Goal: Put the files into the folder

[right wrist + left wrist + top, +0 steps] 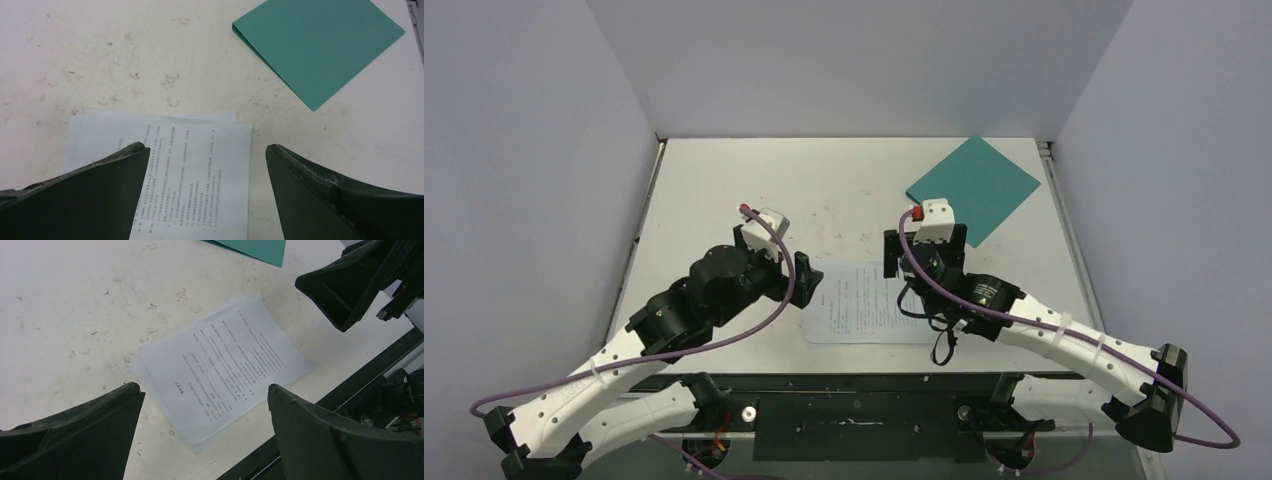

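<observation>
The files (864,305) are white printed sheets lying flat, slightly fanned, near the table's front edge; they also show in the left wrist view (225,365) and the right wrist view (200,165). The teal folder (974,187) lies closed at the back right, also seen in the right wrist view (320,45) and the left wrist view (255,247). My left gripper (807,282) is open and empty high above the sheets' left edge. My right gripper (894,255) is open and empty above the sheets' far right corner.
The white table (824,190) is scuffed and bounded by grey walls at left, back and right. A black rail (854,385) runs along the front edge just below the sheets.
</observation>
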`<state>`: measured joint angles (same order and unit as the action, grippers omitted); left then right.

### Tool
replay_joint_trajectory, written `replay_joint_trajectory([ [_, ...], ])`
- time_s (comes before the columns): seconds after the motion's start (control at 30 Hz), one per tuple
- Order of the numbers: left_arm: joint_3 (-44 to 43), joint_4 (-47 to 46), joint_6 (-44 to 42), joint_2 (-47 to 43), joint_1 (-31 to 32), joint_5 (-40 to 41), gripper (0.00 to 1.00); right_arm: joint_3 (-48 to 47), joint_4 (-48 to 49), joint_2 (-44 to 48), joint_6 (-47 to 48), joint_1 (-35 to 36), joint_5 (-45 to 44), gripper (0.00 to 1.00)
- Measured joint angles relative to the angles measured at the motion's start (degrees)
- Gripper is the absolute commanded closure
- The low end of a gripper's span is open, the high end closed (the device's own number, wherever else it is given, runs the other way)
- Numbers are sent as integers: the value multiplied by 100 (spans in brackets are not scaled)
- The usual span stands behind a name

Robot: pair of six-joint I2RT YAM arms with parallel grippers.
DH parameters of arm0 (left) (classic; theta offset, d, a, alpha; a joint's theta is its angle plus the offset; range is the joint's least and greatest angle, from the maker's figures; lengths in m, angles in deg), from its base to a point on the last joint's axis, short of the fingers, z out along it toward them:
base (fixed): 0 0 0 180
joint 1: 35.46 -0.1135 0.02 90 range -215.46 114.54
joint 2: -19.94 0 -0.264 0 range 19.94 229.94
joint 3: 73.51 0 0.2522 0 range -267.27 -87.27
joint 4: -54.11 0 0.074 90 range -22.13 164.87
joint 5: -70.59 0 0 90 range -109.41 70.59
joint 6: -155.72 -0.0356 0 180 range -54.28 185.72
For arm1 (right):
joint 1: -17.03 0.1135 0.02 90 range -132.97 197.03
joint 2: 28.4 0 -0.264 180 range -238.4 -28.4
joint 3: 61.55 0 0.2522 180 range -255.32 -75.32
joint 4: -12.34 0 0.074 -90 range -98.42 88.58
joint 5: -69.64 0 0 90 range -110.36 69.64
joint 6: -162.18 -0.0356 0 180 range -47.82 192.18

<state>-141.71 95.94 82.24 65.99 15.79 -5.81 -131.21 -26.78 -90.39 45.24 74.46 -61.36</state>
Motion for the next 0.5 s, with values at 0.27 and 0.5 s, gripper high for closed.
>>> replay_joint_trajectory([
  [0.27, 334, 210, 772, -55, 0, 219, 4, 11, -680, 334, -98, -4, -243, 10],
  [0.5, 1029, 592, 1749, -55, 0, 533, 3, 37, -892, 715, -103, -284, -249, 10],
])
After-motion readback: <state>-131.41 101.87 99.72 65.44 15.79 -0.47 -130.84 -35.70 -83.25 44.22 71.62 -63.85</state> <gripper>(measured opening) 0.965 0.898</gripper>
